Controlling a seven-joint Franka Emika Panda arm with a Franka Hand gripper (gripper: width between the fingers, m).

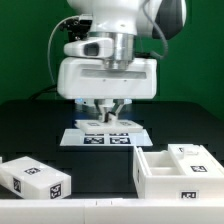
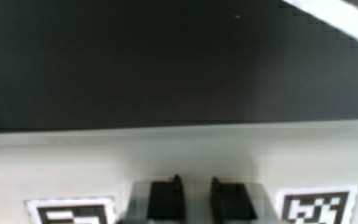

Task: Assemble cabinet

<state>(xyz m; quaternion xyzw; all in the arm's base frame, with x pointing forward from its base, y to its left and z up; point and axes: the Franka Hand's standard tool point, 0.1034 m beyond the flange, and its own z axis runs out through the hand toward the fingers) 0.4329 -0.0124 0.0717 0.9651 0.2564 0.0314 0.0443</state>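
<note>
Over the marker board (image 1: 74,137), tool (image 1: 108,119) clenched, white tagged panel in it; cabinet box (image 1: 180,172) and separate cabinet panel (image 1: 35,180) on table (image 1: 30,125)

Exterior frontal, wrist close, perhaps sharing marker board (image 1: 72,138) (image 2: 176,160)

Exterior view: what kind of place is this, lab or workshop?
Likely a robotics lab bench: green backdrop behind a black table, the marker board lying under the gripper, and white cabinet parts carrying fiducial tags.
</note>
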